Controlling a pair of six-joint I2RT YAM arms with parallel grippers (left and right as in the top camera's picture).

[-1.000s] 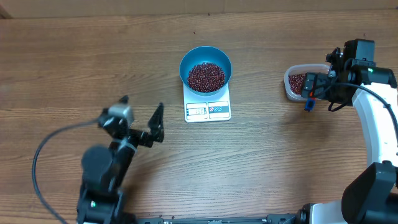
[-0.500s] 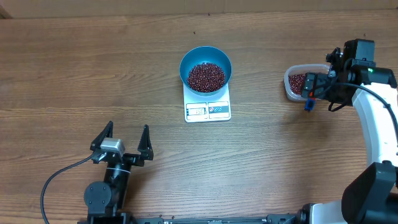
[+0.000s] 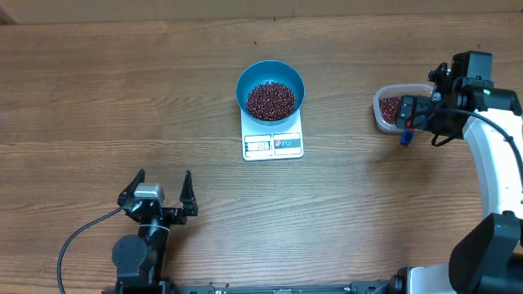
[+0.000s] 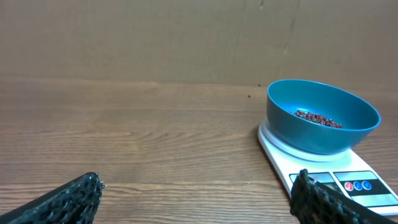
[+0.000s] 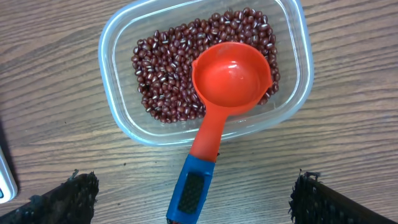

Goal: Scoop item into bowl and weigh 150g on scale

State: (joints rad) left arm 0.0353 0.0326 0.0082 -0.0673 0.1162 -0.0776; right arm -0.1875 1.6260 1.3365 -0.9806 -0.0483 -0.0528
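Observation:
The blue bowl stands on the white scale and holds a heap of dark red beans. In the left wrist view the bowl and scale are ahead to the right. My left gripper is open and empty near the front left, far from them, fingertips wide apart. My right gripper hovers open over a clear tub of beans. A red scoop with a blue handle rests in the tub, the handle between my fingers, touching neither.
Bare wooden table surrounds the scale. A brown wall runs along the far edge. The left arm's cable loops at the front left. The right arm's white body stands along the right side.
The left arm has drawn back toward the front edge and turned to face straight ahead, staying open. The right arm, scoop and bowl have not moved.

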